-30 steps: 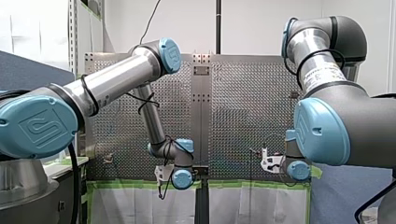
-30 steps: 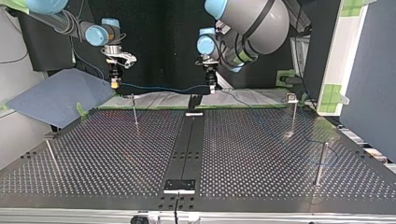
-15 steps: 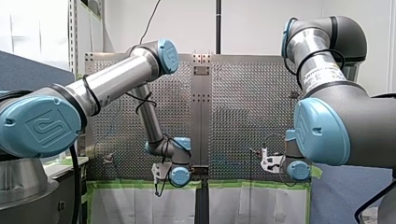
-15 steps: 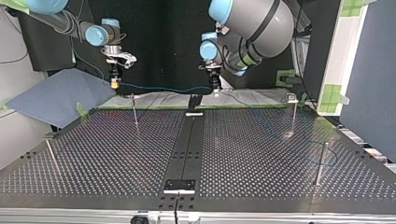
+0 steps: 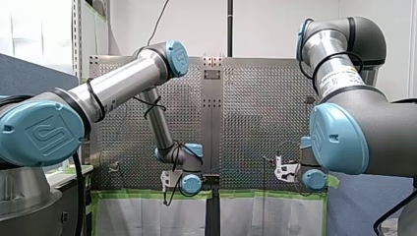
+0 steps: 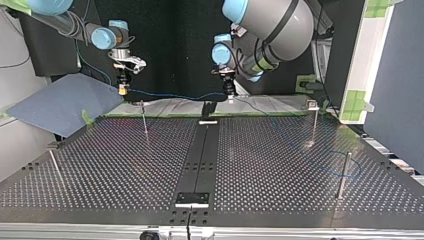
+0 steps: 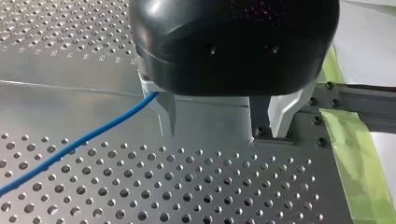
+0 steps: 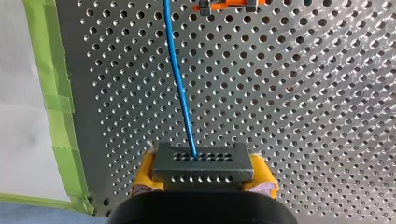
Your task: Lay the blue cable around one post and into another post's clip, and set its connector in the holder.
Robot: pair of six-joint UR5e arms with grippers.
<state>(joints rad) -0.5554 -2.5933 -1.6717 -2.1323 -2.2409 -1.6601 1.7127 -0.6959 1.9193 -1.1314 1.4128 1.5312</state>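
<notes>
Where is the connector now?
The connector is held in my right gripper, at the top view's left, up beside the far left post; the cable runs from it.

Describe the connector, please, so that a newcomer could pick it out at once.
In the top view, my right arm comes in at the left, and its end effector hangs over the table's far edge. Its yellow pads clamp the connector, a dark grey block with two rows of small holes. Only it has the blue cable running out of its face.
</notes>
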